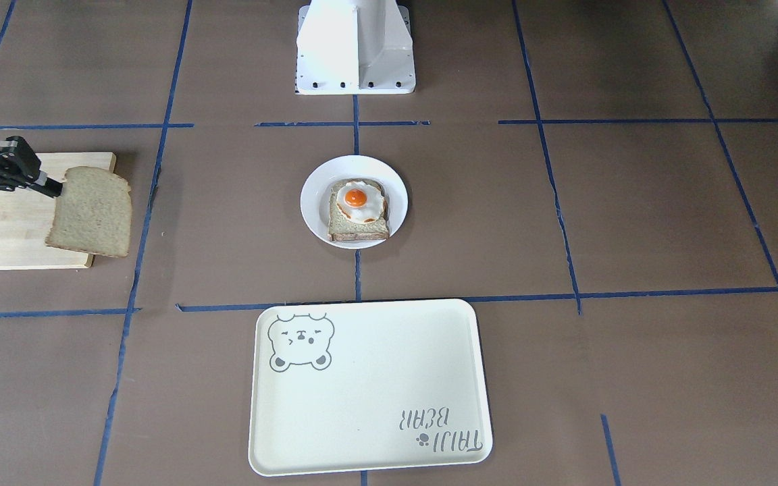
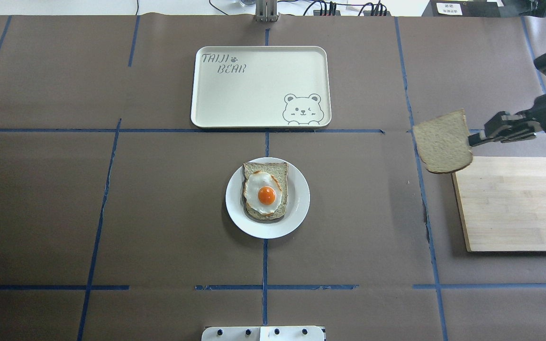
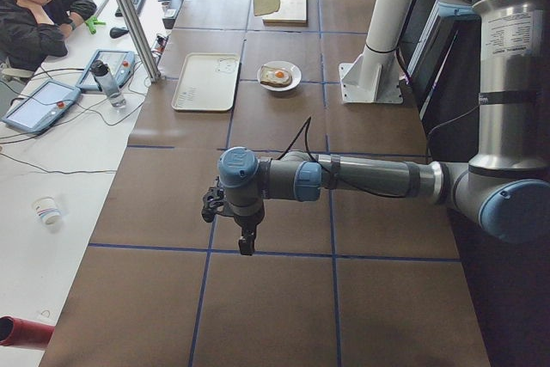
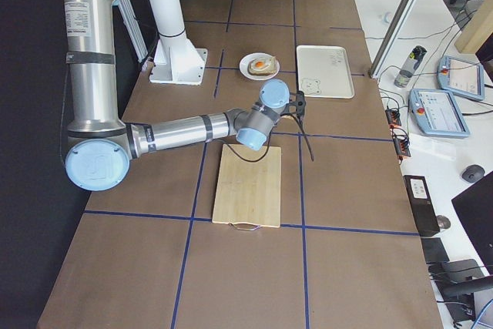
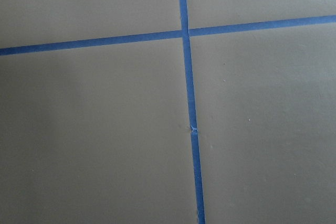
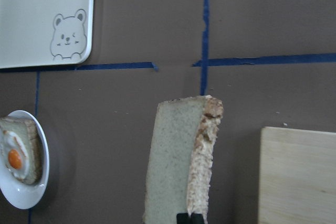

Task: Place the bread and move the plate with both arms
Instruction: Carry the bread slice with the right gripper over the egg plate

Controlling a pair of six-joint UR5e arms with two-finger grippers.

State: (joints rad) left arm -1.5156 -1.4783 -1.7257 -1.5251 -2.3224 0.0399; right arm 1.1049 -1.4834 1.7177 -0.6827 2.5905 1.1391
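Bread [image 2: 443, 142], pinched at its crust by the closed right hand [image 2: 471, 140] above a corner of the wooden board [image 2: 514, 203], hangs well to the robot's right of the plate [image 2: 300, 208]; left hand [image 3: 247, 245] farther off, grip unclear.

Right end effector [image 2: 473, 139] raised at right, pinched on the bread [image 2: 443, 142] edge; left end effector [image 3: 247, 245] hangs pointing down (grip unclear).

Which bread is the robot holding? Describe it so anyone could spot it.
Find the wooden board on the table. At its corner nearest the tray, the right gripper pinches the bread in the air. Unlike the slice on the plate, it carries no egg.
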